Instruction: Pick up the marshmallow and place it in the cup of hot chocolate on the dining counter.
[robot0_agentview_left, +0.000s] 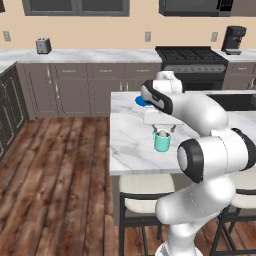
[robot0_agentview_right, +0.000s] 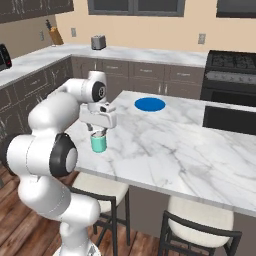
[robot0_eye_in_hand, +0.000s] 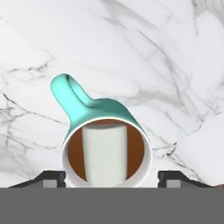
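A teal cup of hot chocolate (robot0_eye_in_hand: 94, 111) stands on the white marble dining counter (robot0_eye_in_hand: 144, 52), its handle pointing up-left in the hand view. The white marshmallow (robot0_eye_in_hand: 105, 153) sits inside the cup in the brown liquid. My gripper (robot0_eye_in_hand: 111, 178) hovers right above the cup, open, its fingertips (robot0_eye_in_hand: 54, 177) spread wider than the rim and touching nothing. In the base views the gripper (robot0_agentview_left: 162, 131) (robot0_agentview_right: 98, 132) hangs just over the cup (robot0_agentview_left: 161, 143) (robot0_agentview_right: 98, 145), near the counter's (robot0_agentview_left: 130, 145) (robot0_agentview_right: 165, 145) front edge.
A round blue plate (robot0_agentview_left: 140, 101) (robot0_agentview_right: 150, 104) lies further back on the counter. A black sink (robot0_agentview_right: 230, 120) is set in the counter's far side. Cushioned stools (robot0_agentview_left: 145, 192) (robot0_agentview_right: 200, 215) stand below the overhang. A stove (robot0_agentview_left: 192, 62) is behind.
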